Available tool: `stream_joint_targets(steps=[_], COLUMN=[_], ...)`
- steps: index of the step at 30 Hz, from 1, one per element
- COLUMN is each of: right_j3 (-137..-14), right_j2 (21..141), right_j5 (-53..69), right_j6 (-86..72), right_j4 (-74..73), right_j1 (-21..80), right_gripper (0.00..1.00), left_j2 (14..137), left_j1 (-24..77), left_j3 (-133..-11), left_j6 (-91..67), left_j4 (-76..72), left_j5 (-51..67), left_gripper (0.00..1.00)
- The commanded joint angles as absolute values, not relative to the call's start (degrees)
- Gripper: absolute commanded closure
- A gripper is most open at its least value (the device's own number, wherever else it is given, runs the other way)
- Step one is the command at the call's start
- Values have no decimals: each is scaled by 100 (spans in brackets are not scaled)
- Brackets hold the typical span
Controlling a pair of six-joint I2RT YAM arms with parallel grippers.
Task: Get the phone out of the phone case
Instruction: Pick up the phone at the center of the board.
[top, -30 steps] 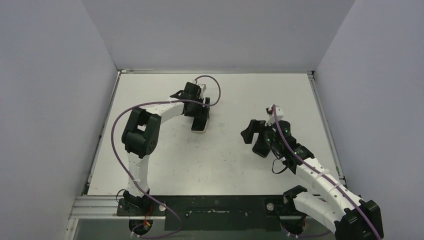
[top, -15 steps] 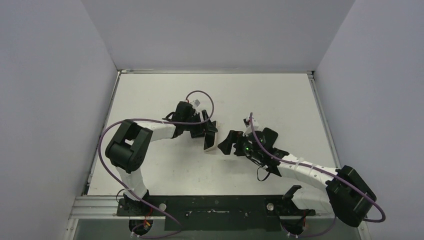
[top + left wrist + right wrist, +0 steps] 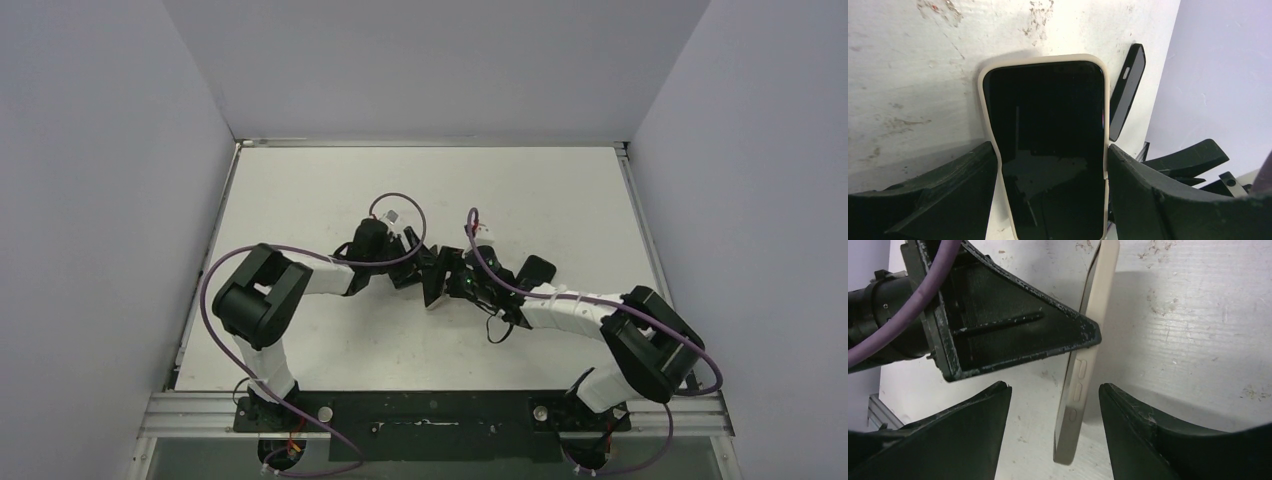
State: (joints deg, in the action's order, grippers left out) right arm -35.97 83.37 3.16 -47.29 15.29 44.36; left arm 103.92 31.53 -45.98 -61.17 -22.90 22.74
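Cream on every edge of the phone [image 3: 1045, 110] yet, so not out of the case [image 3: 1043, 59]; nothing of the removal done as far as seen. Held on edge at the middle of the table [image 3: 540, 190], resting on it or just over it, cannot tell which. Pinched across the long sides by the left gripper [image 3: 1050, 150], clenched on the case from both sides. Straddled at one end by the right gripper [image 3: 1054, 390], jaws apart, a gap either side of the case, no contact seen. Left to do, by judgement: closing on that end, peeling the rim off a corner, drawing the phone free. Against a second ago: carried from farther back on the table toward the middle and the right arm; right gripper brought in from well off to the right, jaws then spread wider, now narrowed around the case
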Motion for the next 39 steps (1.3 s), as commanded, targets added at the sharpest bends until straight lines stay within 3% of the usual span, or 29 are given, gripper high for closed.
stream_joint_targets(steps=[1, 9, 12, 14, 18, 25, 29, 39], right_j3=[-3976, -3954, -3831, -3718, -3537, -3381, -3368, -3175], right_j2=[8610, 8751, 8631, 8514, 8135, 7343, 6903, 6567], right_j5=[192, 558, 817, 1052, 1448, 2056, 2367, 3546], right_j6=[-4760, -4602, -4528, -4520, -4489, -4472, -4547, -5711], right_j4=[1713, 1987, 2200, 2407, 2682, 2693, 2675, 4640], right_j1=[4474, 4372, 4300, 4216, 3964, 3301, 3059, 2682], right_gripper=[38, 77, 90, 100, 100, 100, 100, 100], left_j2=[10245, 10144, 9993, 9886, 9443, 8542, 8160, 7276], left_j1=[3305, 3350, 3304, 3246, 3034, 2425, 2183, 2140], left_j3=[-4548, -4425, -4374, -4347, -4320, -4311, -4246, -3911], left_j6=[-6471, -6480, -6377, -6290, -5931, -5117, -4898, -4996], left_j4=[-2731, -2958, -2969, -3003, -2987, -3059, -3395, -4468], left_j5=[2202, 2236, 2238, 2270, 2335, 2825, 3539, 4012], left_gripper=[100, 100, 95, 85, 52, 18, 10, 9])
